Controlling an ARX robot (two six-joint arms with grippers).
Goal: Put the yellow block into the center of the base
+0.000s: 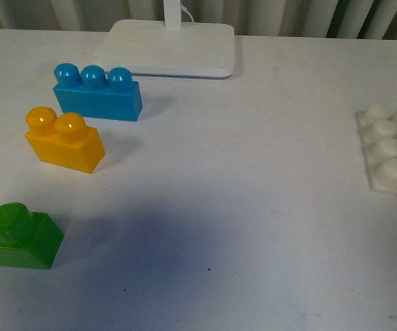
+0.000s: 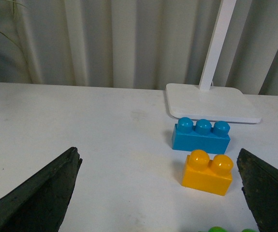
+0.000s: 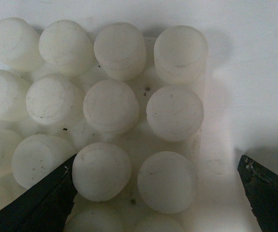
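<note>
Left gripper (image 2: 158, 155) is hanging wide open and empty before the yellow block (image 2: 207, 172); right gripper (image 3: 156, 163), equally spread, is hovering over the base (image 3: 139, 92).

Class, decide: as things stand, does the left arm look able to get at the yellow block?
Probably yes. The left gripper is open, with the yellow block ahead between its fingers, nothing covering it. The blue brick behind sits close.

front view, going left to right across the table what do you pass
green brick → yellow block → blue brick → lamp foot → base
</note>
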